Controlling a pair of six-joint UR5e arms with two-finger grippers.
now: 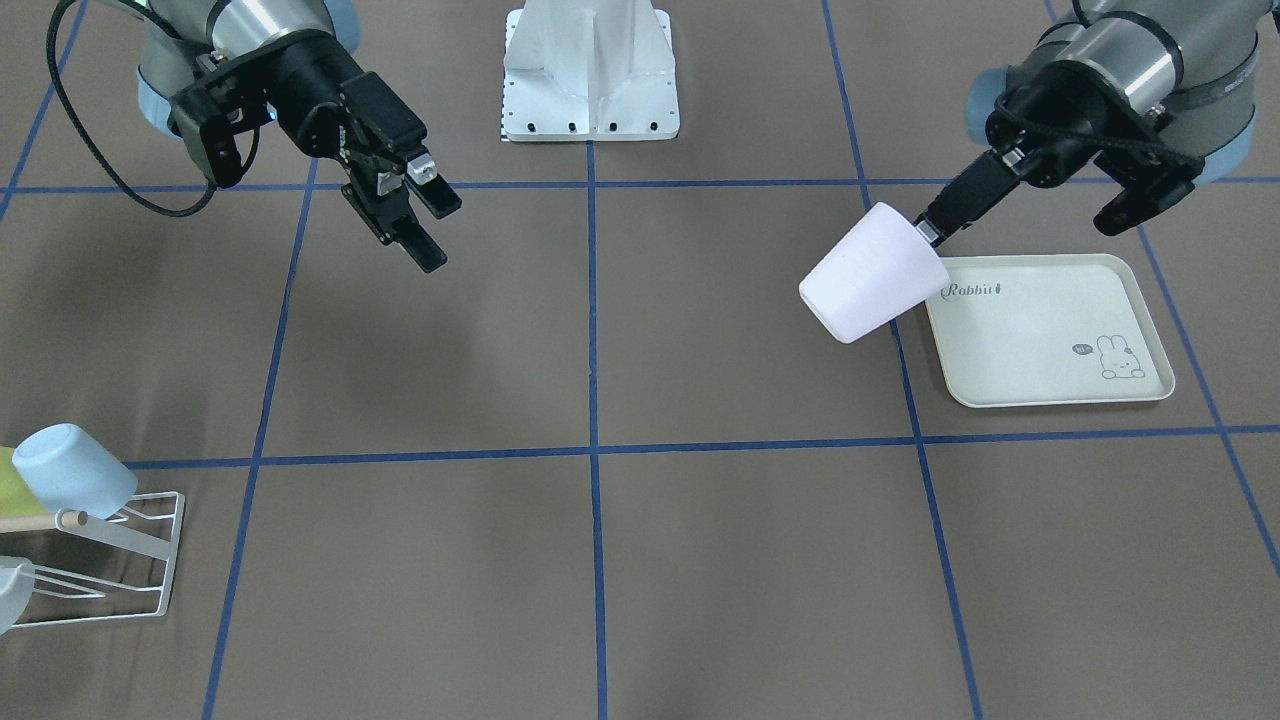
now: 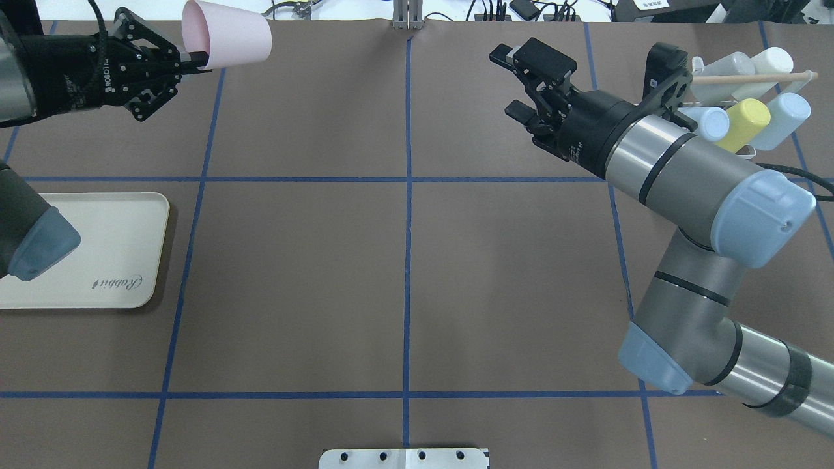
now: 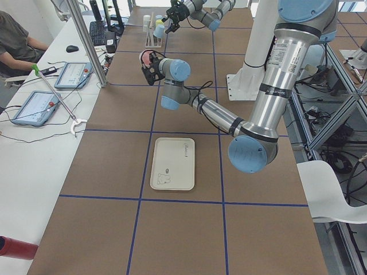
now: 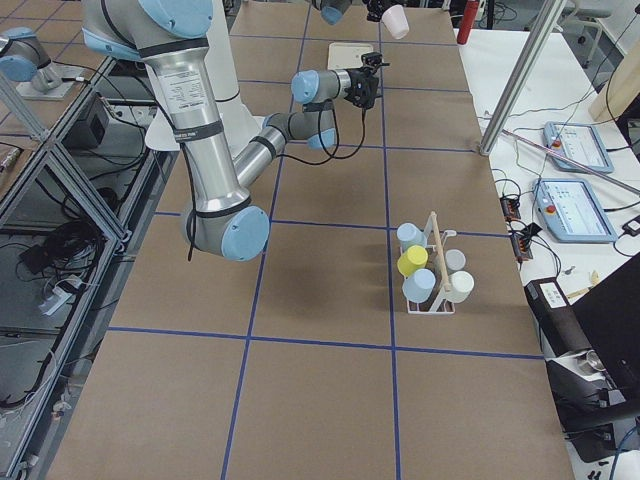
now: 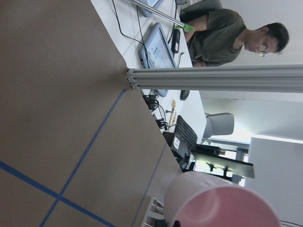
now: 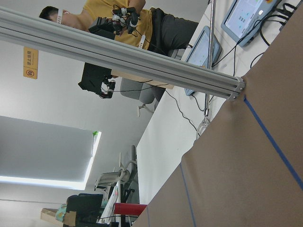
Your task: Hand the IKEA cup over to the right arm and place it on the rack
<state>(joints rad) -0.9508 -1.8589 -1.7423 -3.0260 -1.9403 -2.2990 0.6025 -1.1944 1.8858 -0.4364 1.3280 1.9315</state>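
The IKEA cup (image 2: 228,40) is pale pink and hangs on its side in the air, its base pointing toward the table's middle. My left gripper (image 2: 202,62) is shut on its rim. In the front view the cup (image 1: 872,286) hangs just beside the tray's corner, held by the left gripper (image 1: 930,232). It fills the bottom of the left wrist view (image 5: 222,203). The right arm (image 2: 677,176) holds its gripper (image 2: 508,83) open and empty above the table, far from the cup. The white wire rack (image 1: 150,545) with its wooden dowel stands on the table, behind the right arm, with several cups on it.
A cream rabbit-print tray (image 1: 1050,330) lies flat under the left arm. The robot's white base plate (image 1: 590,100) is at the table's middle edge. The rack's cups are pale blue, yellow and white (image 2: 743,120). People sit at a side bench beyond an aluminium post (image 5: 213,78).
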